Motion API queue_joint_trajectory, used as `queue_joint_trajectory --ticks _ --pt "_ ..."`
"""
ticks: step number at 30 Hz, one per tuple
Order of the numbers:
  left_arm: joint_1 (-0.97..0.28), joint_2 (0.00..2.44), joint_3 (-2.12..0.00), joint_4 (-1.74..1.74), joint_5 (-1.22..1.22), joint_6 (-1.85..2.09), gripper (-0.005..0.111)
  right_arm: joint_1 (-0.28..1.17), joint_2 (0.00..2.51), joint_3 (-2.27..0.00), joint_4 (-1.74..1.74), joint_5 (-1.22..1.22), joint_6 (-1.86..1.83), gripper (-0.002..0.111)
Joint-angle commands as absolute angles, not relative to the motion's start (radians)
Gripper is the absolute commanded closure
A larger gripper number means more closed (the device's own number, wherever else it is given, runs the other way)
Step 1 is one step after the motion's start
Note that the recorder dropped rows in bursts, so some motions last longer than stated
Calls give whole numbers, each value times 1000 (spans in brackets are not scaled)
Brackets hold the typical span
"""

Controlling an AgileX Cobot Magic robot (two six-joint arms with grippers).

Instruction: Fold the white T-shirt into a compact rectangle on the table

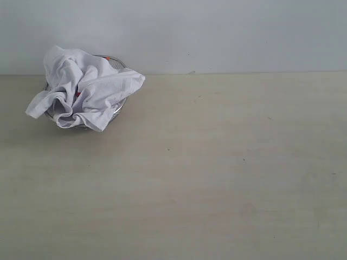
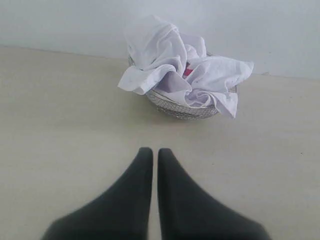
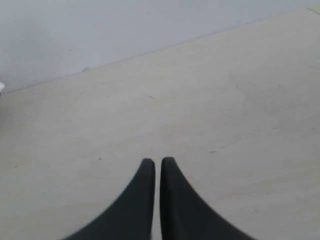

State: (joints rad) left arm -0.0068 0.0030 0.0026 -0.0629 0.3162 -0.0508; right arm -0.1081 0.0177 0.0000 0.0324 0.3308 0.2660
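The left gripper and the right gripper both have their jaws pressed together, empty, above the table. The white T-shirt sits crumpled in a wire-mesh basket at the far left, spilling over the rim. A red fleck in its folds is perhaps lettering.

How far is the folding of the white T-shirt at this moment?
Nothing looks done: the white T-shirt lies crumpled in the wire basket, not on the table. Nothing is in hand: the left tool and the right tool are shut and empty. Left: take the shirt out, spread it flat, fold it.
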Motion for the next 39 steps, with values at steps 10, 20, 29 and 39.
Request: queue_joint_trajectory --ticks 10,20,29,39 --pt "-11 0 -183 -43 303 -114 102 -109 12 0 32 325 261 108" --pt "-11 0 -341 -112 277 -187 102 -109 12 0 32 325 261 108" --pt "-11 3 -346 -145 185 -190 102 -109 12 0 32 325 263 108" --pt "-11 548 -724 -135 323 -276 102 -109 12 0 32 321 263 108"
